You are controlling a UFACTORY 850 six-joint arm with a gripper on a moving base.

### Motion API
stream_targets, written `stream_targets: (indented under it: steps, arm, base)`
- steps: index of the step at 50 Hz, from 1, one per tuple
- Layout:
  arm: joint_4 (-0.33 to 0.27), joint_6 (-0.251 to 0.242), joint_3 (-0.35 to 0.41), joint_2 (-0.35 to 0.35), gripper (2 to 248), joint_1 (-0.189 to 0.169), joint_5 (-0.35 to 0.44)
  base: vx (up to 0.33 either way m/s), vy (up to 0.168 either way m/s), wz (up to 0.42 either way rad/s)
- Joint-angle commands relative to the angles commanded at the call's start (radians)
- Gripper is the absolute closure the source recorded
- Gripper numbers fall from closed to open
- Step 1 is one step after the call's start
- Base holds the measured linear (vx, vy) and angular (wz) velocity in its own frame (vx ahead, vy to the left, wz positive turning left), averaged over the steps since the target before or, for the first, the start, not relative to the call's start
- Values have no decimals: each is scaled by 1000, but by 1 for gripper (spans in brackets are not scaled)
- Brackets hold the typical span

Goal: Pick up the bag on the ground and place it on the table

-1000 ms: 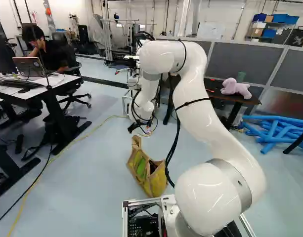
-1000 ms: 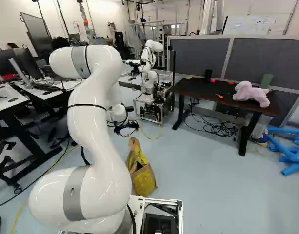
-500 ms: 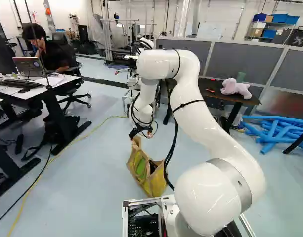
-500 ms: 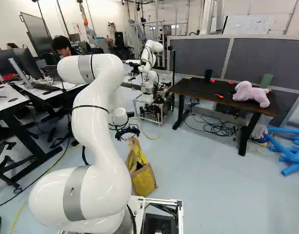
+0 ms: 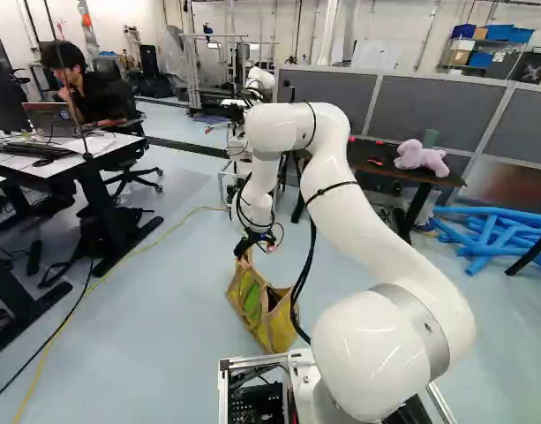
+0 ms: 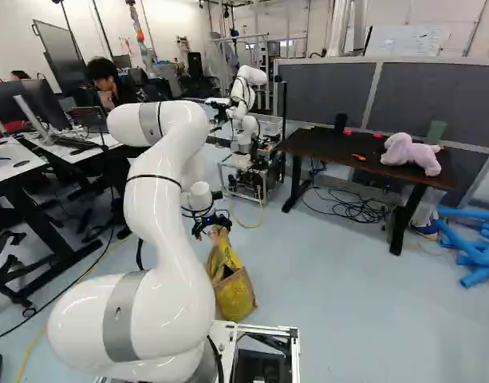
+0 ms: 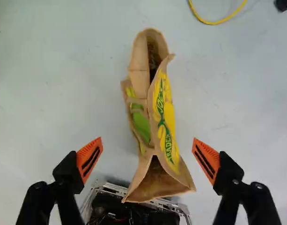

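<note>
Your bag (image 7: 170, 119) sits on the floor (image 7: 63, 93). The arm (image 5: 367, 203) has just lowered, bringing the gripper (image 7: 147, 143) to its top; the jaws stand wide, gripping nothing. You seem close to grasping, with the lift to the dark table (image 6: 328, 147) ahead.

The paper bag (image 7: 150, 117) on the floor bears the words "TRADER" and "JOE'S" on the yellow artwork of its right side panel. "TRADER" stands toward the near end, "JOE'S" toward the far end, with the lettering running along the panel's length. At the far wall, faint marks on the whiteboard (image 6: 412, 40) are too small to read. On the shelf at the far right, pale marks on a black case (image 5: 530, 68) are also unreadable.
</note>
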Motion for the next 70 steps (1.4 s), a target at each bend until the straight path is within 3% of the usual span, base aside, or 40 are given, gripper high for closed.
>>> stream_targets:
  steps: [16,38,62,70]
  arm:
    - [-19,0,-52,-63,3,-7,-50]
    - [-22,-6,-123,-148,3,-14,-56]
    - [-22,-230,-197,-238,3,-14,-56]
    - [-22,-258,-223,-268,3,-14,-56]
  base:
    - [0,0,0]
    - [0,0,0]
    - [0,0,0]
    - [0,0,0]
